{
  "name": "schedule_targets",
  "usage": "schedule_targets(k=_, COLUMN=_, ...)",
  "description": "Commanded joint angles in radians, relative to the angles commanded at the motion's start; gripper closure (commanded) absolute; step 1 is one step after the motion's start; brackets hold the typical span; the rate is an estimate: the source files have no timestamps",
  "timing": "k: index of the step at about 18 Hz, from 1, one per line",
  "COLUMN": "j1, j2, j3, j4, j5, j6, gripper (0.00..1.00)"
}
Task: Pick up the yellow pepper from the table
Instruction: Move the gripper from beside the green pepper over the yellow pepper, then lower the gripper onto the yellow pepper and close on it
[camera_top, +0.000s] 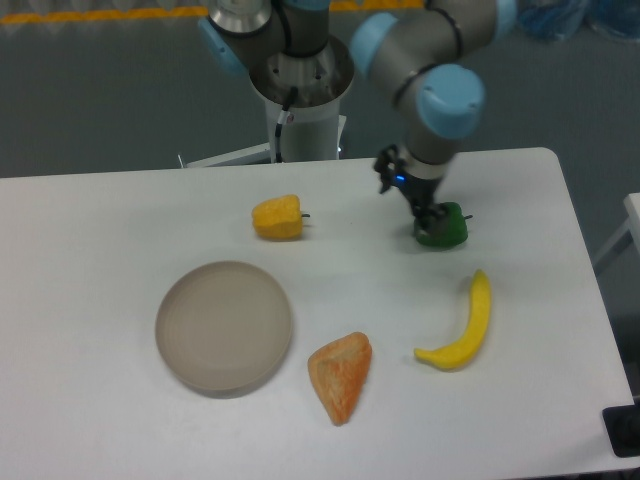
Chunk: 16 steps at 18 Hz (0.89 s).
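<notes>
Yellow pepper (277, 218): lies on its side on the table (90, 230), upper-centre of the white top, nothing touching it. Blocky, yellow-orange, matte and slightly grainy surface, short dark stem pointing to 3 o'clock. Untouched as far as the view shows.

Gripper (428, 216): well apart from the pepper, out at its 3 o'clock, high over the table and above the green pepper (443, 228). Fingers are dark and merge with the green body; they stand open and grip nothing.

Risks, judged from this layout:
- Wrong object. The tool is in the air above the green pepper, which is about the same size and shape as the target. If the fingers go down and close here, the wrong item gets lifted.
- Dragging. If the arm sweeps toward 9 o'clock after coming down low, it may shove the green pepper along the top.
- Grasp slip. The target is rounded and lying sideways; a pinch off-centre or across the stem end could squirt it out or roll it.

Other items: round grey plate (224, 327) at the target's 7 o'clock, near; orange wedge-shaped piece (341, 375) at 5 o'clock; banana (464, 326) at 4 o'clock, well apart. None blocks a straight descent onto the target.
</notes>
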Motion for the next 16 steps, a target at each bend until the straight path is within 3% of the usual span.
schedule_targets(k=7, j1=-0.152, j2=0.025, j3=-0.040, j4=0.012, j5=-0.046, j6=-0.006, gripper=0.00)
schedule_targets(k=13, j1=-0.214, j2=0.041, j3=-0.155, j4=0.144, j5=-0.044, j6=-0.006, gripper=0.00)
schedule_targets(k=16, j1=-0.215, j2=0.040, j3=-0.181, j4=0.167, j5=-0.041, j6=0.000, gripper=0.00)
